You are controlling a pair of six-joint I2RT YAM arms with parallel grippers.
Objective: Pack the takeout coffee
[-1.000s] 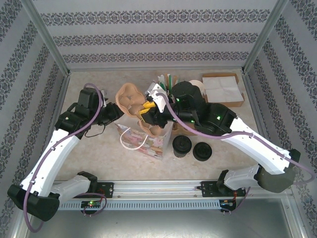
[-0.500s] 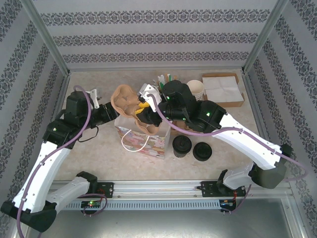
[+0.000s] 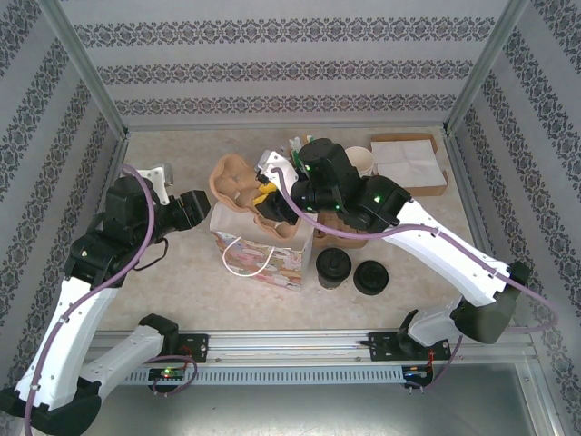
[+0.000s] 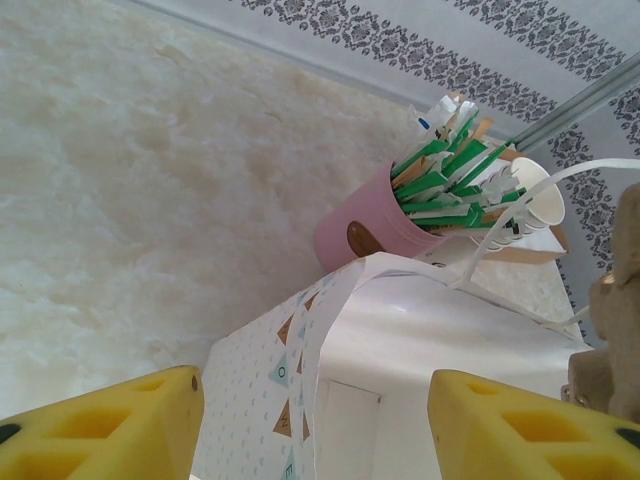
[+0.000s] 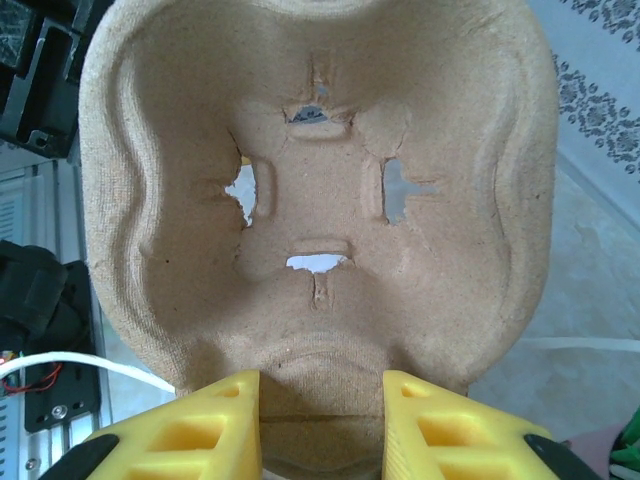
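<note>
My left pads [image 4: 110, 425] and right pads [image 5: 195, 425] are bright yellow, and the carrier [image 5: 320, 200] at twelve o'clock from the right ones is plain tan-brown. At one o'clock from my left pads a pink tub [image 4: 365, 225] holds green-and-white sticks [image 4: 440, 180], beside a white bag [image 4: 250, 400] printed with small teal and brown triangles. The takeout coffee [image 3: 333, 266] has a black lid, the loose lids [image 3: 370, 277] at three o'clock from it are black too, the table [image 3: 182, 300] is mottled cream, and the walls [image 3: 272, 68] are white with grey damask stripes.
</note>
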